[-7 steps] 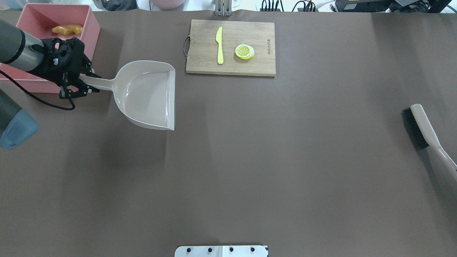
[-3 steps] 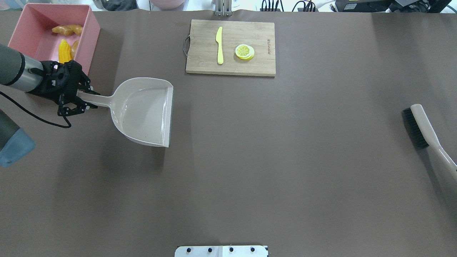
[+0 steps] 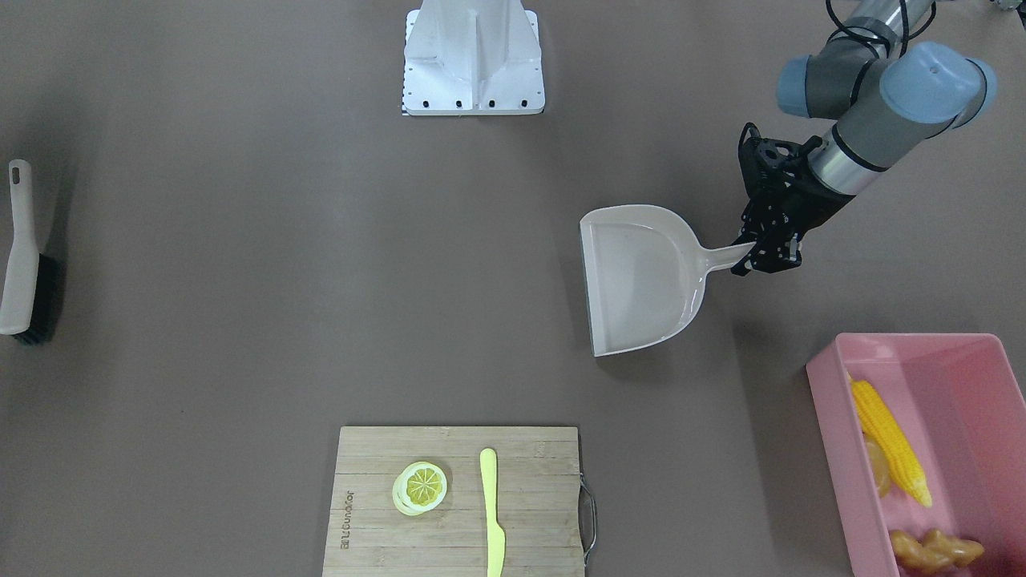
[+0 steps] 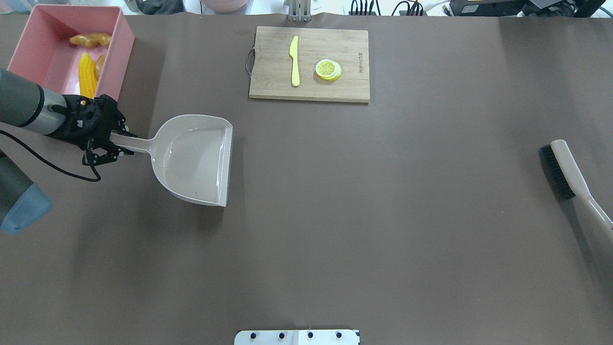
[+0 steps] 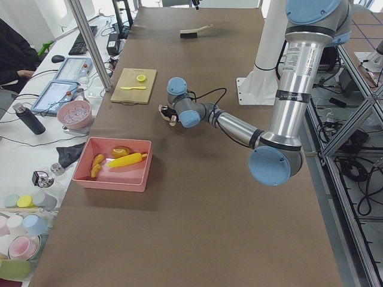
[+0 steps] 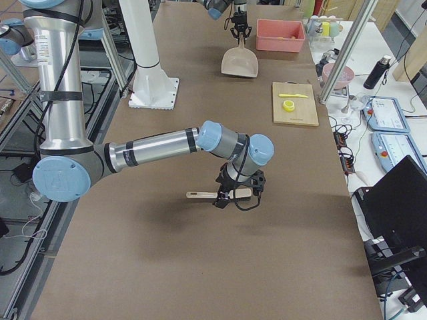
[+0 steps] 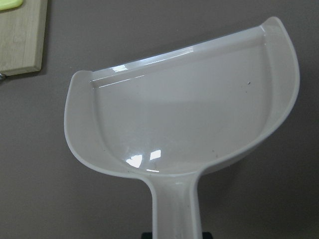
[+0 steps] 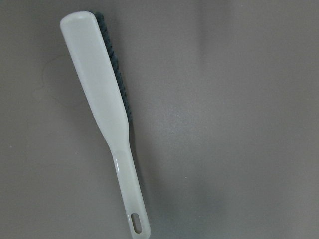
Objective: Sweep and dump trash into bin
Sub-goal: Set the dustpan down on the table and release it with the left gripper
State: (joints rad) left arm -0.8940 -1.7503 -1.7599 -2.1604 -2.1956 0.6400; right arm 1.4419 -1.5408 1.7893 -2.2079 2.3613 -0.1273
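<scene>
The left end effector (image 4: 119,146) is clamping its two fingers on the handle of a grey-beige dustpan (image 4: 196,158). The handle's long axis is running straight out from the end effector toward the robot's right. The pan's wide open mouth is facing away from the end effector, and the pan is holding nothing. Whether the pan is touching the brown bench (image 4: 364,215) cannot be told.

Just beyond this end effector, farther from the robot, the pink bin (image 4: 45,52) is standing on the bench. All three pieces of trash are lying inside it. The corn cob (image 4: 87,79) is lying closest to the end effector, its long axis following the bin's length and its tapered tip pointing away from the robot. The potato (image 4: 100,64) is sitting just beside the cob, mostly hidden by the bin wall. The ginger root (image 4: 90,39) is lying crosswise at the bin's far end.

Well off to this end effector's right, a wooden cutting board (image 4: 335,86) is carrying a yellow-green knife (image 4: 294,61) and a lemon slice (image 4: 328,69).

The right end effector (image 6: 239,193) is hanging over a brush (image 4: 558,170) lying flat on the bench; its finger spacing cannot be told.
</scene>
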